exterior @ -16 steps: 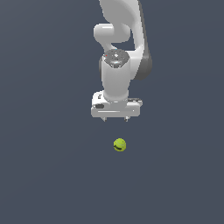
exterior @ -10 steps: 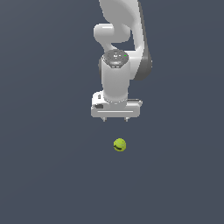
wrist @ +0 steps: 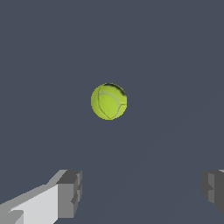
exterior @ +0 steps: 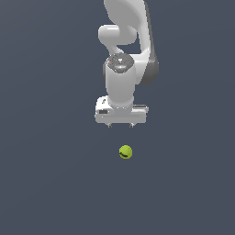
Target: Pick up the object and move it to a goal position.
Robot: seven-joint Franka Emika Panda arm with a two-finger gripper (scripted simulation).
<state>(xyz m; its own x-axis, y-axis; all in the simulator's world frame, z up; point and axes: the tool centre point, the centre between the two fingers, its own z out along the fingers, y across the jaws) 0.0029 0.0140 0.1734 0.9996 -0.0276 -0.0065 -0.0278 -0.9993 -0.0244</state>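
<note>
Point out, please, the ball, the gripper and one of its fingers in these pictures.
ball [exterior: 125, 152], exterior view, centre of its yellow-green surface.
gripper [exterior: 120, 125], exterior view, midway between its fingertips.
finger [wrist: 70, 194], wrist view, grey pad face.

Flat even simulator light, no cast shadows, no glare, soft low-resolution edges

Plain dark grey-blue floor [exterior: 50, 183], flat, no markings, fills both views, one small yellow-green ball [exterior: 125, 152] w/ dark curved mark resting on it, floor bare all round ball, pale seam lines on ball in wrist view
</note>
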